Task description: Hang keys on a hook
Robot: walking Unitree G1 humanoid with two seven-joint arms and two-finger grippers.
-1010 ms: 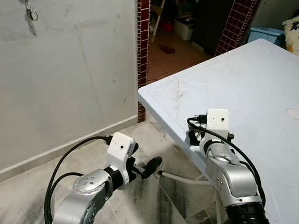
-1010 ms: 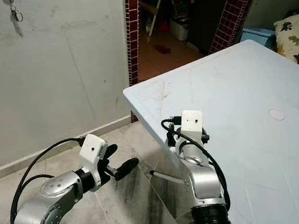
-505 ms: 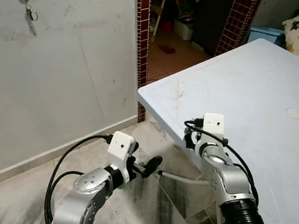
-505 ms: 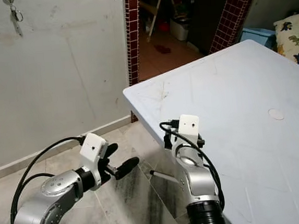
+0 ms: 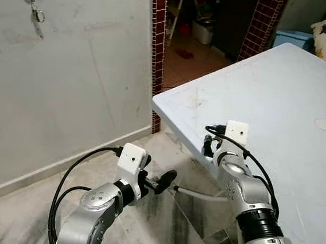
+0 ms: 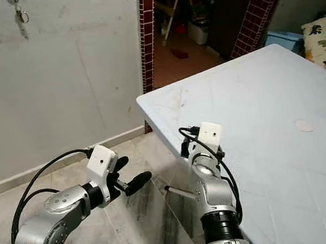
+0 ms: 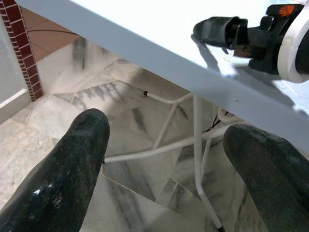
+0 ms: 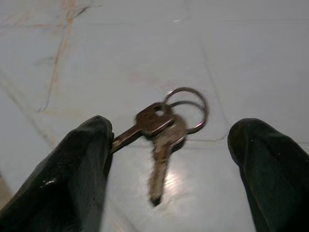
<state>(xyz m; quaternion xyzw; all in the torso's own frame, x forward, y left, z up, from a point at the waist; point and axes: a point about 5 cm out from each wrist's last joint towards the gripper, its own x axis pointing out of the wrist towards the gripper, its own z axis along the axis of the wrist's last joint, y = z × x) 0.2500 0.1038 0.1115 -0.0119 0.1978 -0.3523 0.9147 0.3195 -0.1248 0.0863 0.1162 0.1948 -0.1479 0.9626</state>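
The pick-up of the keys (image 8: pixel 164 126) is judged to be the step in hand; nothing has been grasped yet and the hanging is not begun. The keys, two on a ring, are seen lying flat on the white counter (image 5: pixel 286 88), near its left edge, where the right pincer (image 8: pixel 171 159) is held low over the surface. Its fingers are spread apart with the keys between them, and one fingertip (image 8: pixel 82 164) seems to touch the tip of one key. For the next move, the fingers must be closed on the keys, and then these must be carried to the wall, where a hook (image 5: pixel 32 1) with other keys is seen high up. The left pincer (image 7: pixel 164 159) is kept open over the floor, beside the counter edge.
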